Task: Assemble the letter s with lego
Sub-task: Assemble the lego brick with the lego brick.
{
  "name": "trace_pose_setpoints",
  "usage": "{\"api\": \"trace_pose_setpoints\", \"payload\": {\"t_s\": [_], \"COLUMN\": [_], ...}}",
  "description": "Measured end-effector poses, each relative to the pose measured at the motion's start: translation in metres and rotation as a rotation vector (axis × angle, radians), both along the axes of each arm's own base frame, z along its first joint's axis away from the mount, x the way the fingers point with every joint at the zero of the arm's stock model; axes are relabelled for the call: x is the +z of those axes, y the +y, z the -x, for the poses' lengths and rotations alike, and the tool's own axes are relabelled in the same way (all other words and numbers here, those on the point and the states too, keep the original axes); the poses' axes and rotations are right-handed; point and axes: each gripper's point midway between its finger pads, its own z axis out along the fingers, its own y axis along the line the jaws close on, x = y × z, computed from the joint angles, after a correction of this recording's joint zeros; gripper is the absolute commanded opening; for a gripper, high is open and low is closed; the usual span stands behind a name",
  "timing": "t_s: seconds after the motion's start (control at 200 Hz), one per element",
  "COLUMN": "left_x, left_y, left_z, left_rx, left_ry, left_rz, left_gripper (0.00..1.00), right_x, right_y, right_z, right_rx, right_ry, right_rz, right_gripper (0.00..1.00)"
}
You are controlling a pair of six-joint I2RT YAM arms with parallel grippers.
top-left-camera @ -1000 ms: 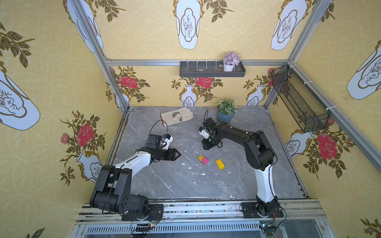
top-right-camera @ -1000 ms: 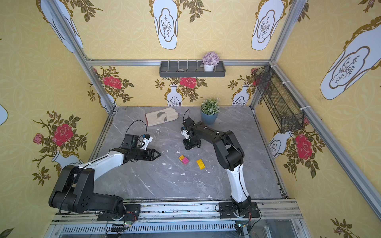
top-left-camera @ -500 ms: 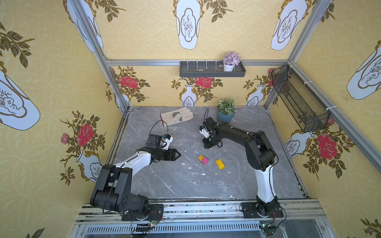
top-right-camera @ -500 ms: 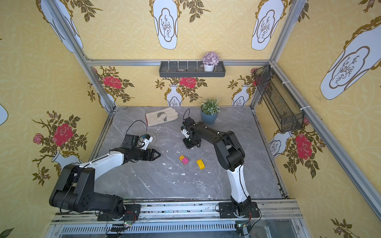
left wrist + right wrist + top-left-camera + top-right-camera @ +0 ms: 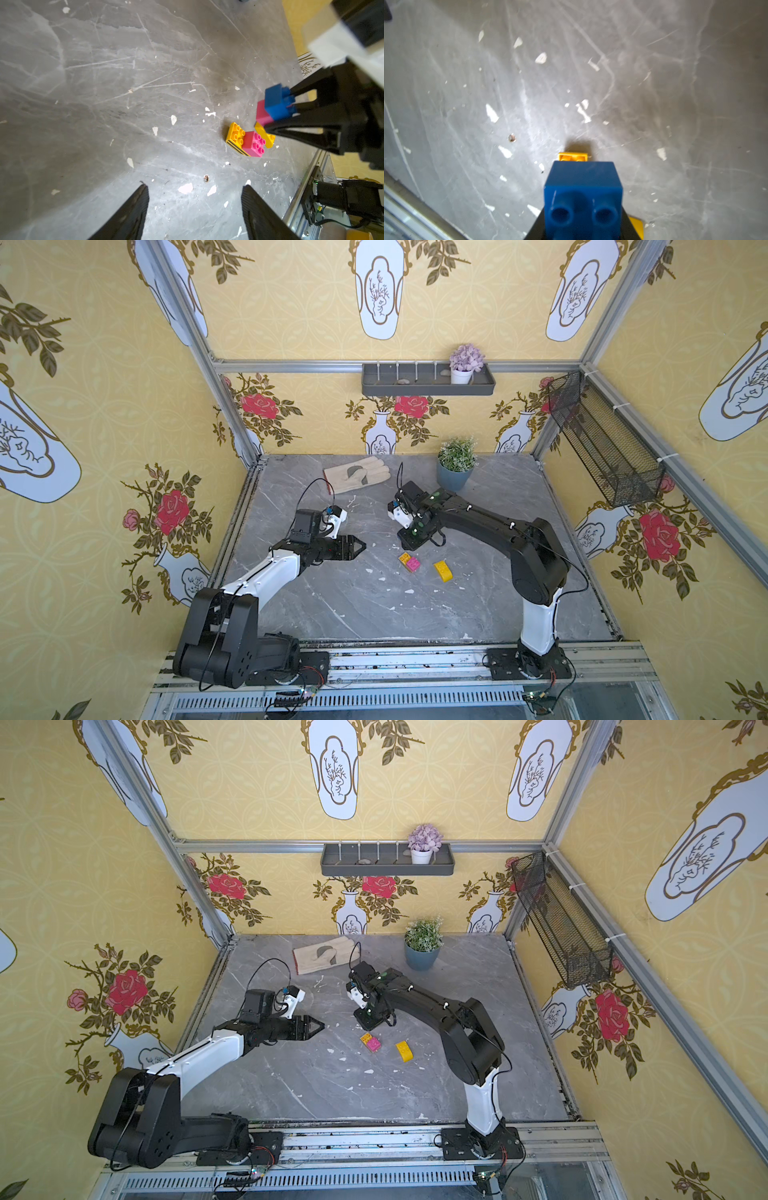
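Note:
In the left wrist view my right gripper (image 5: 279, 109) is shut on a blue lego brick (image 5: 277, 101), held just above the grey table. A pink brick (image 5: 261, 113) sits against the blue one's underside; I cannot tell whether they are joined. Right below lie a yellow brick topped by a pink one (image 5: 252, 143) and a second yellow brick (image 5: 264, 134). The right wrist view shows the blue brick (image 5: 583, 193) at the bottom middle, with yellow (image 5: 572, 156) peeking past it. In both top views the wrist hides the blue brick. My left gripper (image 5: 195, 187) (image 5: 360, 548) stands open and empty, left of the bricks (image 5: 409, 562).
A loose yellow brick (image 5: 442, 571) lies right of the cluster. A work glove (image 5: 357, 479) and a potted plant (image 5: 456, 466) stand at the back of the table. A wire basket (image 5: 602, 448) hangs on the right wall. White flecks dot the table.
My right gripper's jaws have closed on the blue brick. My right arm has moved up and sideways; my left has moved only a little.

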Motion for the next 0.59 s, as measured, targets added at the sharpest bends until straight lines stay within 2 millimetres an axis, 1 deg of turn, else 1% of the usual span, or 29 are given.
{"api": "trace_pose_setpoints", "payload": {"t_s": [0.045,0.11,0.18,0.38,0.595], "left_x": [0.002,0.006,0.008,0.012,0.013], "left_y": [-0.001,-0.003,-0.004,-0.005,-0.006], "left_z": [0.003,0.006,0.01,0.017,0.016], "left_rx": [-0.007,-0.005,-0.014,-0.019,-0.02], "left_ry": [-0.004,0.0,-0.006,-0.012,-0.018], "left_rz": [0.015,0.038,0.051,0.078,0.08], "left_gripper": [0.74,0.75,0.82,0.82,0.83], "right_x": [-0.002,-0.005,-0.009,-0.013,-0.014], "right_y": [0.001,-0.001,-0.005,-0.01,-0.012], "right_z": [0.01,0.017,0.018,0.024,0.021], "right_rx": [0.007,0.012,0.008,0.011,0.01], "right_ry": [0.015,0.026,0.022,0.037,0.02], "right_rz": [0.013,0.03,0.053,0.076,0.088], "right_gripper": [0.26,0.26,0.26,0.26,0.25]}}
